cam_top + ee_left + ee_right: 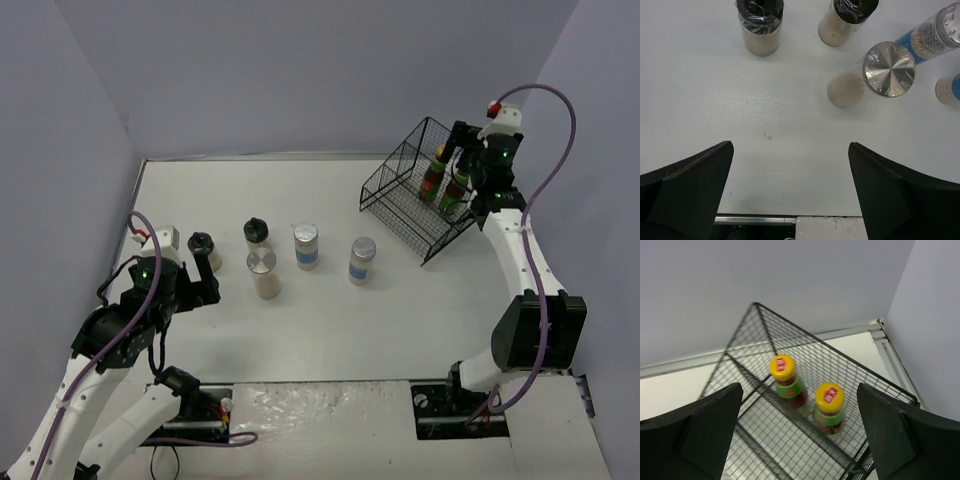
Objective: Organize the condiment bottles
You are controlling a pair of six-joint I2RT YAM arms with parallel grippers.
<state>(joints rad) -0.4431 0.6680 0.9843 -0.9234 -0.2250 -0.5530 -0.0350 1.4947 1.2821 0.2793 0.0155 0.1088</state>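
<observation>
White laminate covers the table (400,320), boxed in on three sides by pale lavender-grey walls (300,70), where seven condiment containers are split between open tabletop and a single black wire basket (395,190) at the far right. Two dark sauce bottles, one (787,382) just beside the other (829,407), stand upright inside the basket, each with a yellow cap bearing a red sticker and a green band at the neck. Five containers stand loose left of centre on the bare table: two black-capped shakers of beige powder, one (201,243) at the far left and its twin (257,232) close by, and three clear silver-lidded jars. The nearest jar (262,270) holds pale beige powder; the middle jar (306,245) and the rightmost jar (362,260) carry blue labels over small white contents. None of the five touches another. The left gripper (790,146) hovers low just short of the shakers, fingers spread wide with only bare table between them. The right gripper (800,390) hangs above the basket, its fingers likewise parted and holding nothing, with the two yellow caps in sight below.
</observation>
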